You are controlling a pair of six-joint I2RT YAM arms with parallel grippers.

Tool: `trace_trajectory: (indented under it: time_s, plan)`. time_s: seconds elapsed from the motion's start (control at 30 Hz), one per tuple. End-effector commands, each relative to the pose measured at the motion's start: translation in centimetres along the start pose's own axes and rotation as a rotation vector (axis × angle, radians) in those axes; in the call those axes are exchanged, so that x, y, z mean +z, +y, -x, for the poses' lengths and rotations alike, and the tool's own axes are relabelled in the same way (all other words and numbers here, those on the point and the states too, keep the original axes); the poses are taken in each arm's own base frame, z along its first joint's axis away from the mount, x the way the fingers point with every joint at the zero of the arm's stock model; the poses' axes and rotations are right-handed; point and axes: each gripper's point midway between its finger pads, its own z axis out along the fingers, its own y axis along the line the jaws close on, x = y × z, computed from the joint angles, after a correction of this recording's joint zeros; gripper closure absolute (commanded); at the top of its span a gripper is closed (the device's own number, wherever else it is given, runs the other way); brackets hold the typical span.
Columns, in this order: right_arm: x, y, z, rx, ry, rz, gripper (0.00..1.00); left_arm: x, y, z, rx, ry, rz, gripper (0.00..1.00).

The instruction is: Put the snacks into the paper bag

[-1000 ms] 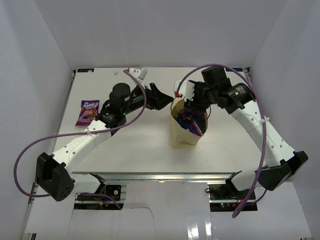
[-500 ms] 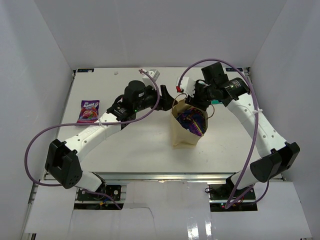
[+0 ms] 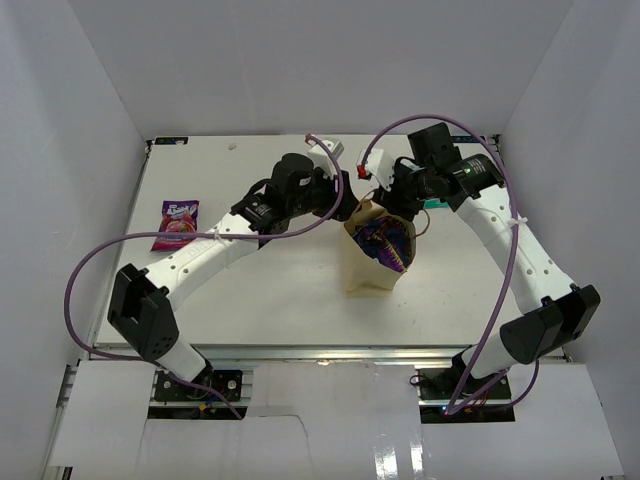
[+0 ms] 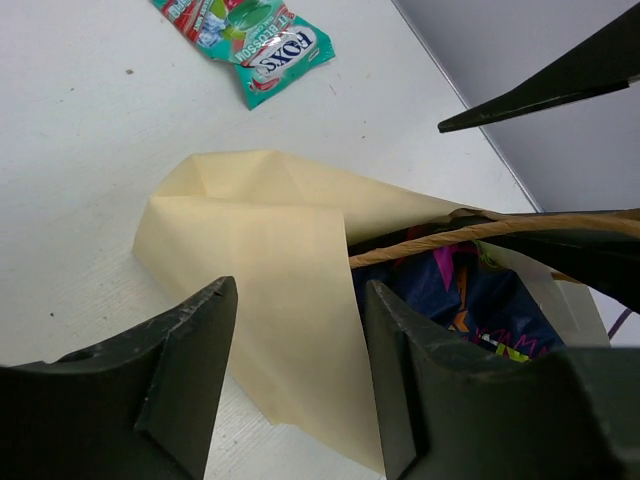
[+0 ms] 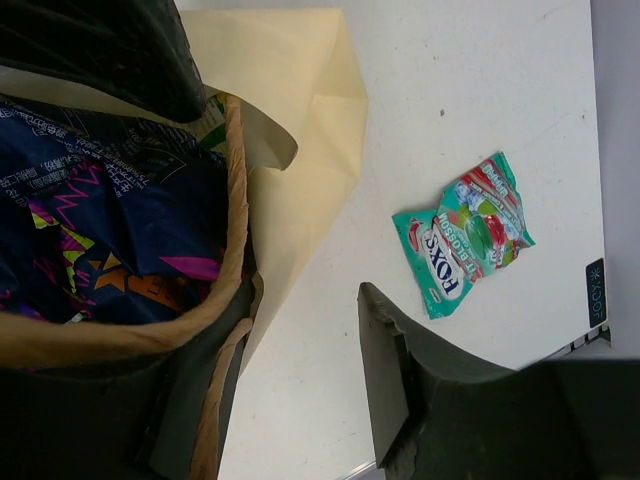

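Observation:
The tan paper bag (image 3: 365,262) stands mid-table with its mouth open, and a dark blue-purple snack bag (image 3: 386,243) fills it. My left gripper (image 3: 345,207) is open at the bag's left rim. In the left wrist view the bag's side wall (image 4: 290,300) runs between the left gripper's (image 4: 297,300) fingers, with one finger over the bag's mouth. My right gripper (image 5: 300,320) is open at the far rim: one finger sits inside, against the twisted handle (image 5: 232,200), and the other hangs outside over the table. A teal-white snack (image 5: 465,232) lies behind the bag. A magenta snack (image 3: 175,222) lies far left.
White walls close the table on three sides. The teal-white packet (image 4: 255,40) lies near the back right edge of the table (image 5: 560,345). Both arms' purple cables arch over the table, and the left arm (image 3: 215,250) stretches across its left half.
My left arm has swung right to the bag's rim and its jaws have narrowed. My right gripper has narrowed a little and settled lower at the far rim. The bag has stayed put.

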Motion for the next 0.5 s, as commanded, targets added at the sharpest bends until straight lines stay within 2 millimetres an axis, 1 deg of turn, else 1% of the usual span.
trace_trajectory:
  time_s: [0.0, 0.2, 0.23, 0.3, 0.33, 0.4, 0.43, 0.47]
  plan:
    - [-0.7, -0.6, 0.5, 0.024, -0.017, -0.023, 0.48, 0.1, -0.6, 0.3, 0.058, 0.011, 0.011, 0.38]
    - [-0.1, 0.0, -0.5, 0.049, 0.0, 0.003, 0.56, 0.3, -0.4, -0.6, 0.072, 0.045, 0.017, 0.48]
    - [0.0, 0.2, -0.4, 0.055, -0.007, 0.019, 0.59, 0.3, -0.3, -0.7, 0.076, 0.048, 0.021, 0.49]
    - [0.4, 0.4, -0.7, 0.073, -0.005, 0.042, 0.64, 0.1, -0.1, -0.8, 0.077, 0.051, 0.029, 0.55]
    - [0.4, 0.5, -0.8, 0.084, -0.012, 0.058, 0.68, 0.1, -0.1, -0.8, 0.077, 0.05, 0.035, 0.57]
    - [0.6, 0.6, -0.9, 0.098, -0.015, 0.074, 0.75, -0.1, 0.2, -0.9, 0.078, 0.047, 0.047, 0.64]
    - [0.5, 0.4, -0.9, 0.108, -0.024, 0.081, 0.81, -0.4, 0.3, -0.6, 0.08, 0.037, 0.054, 0.66]
    - [0.5, 0.3, -0.9, 0.116, -0.028, 0.082, 0.83, -0.5, 0.3, -0.7, 0.077, 0.038, 0.057, 0.66]
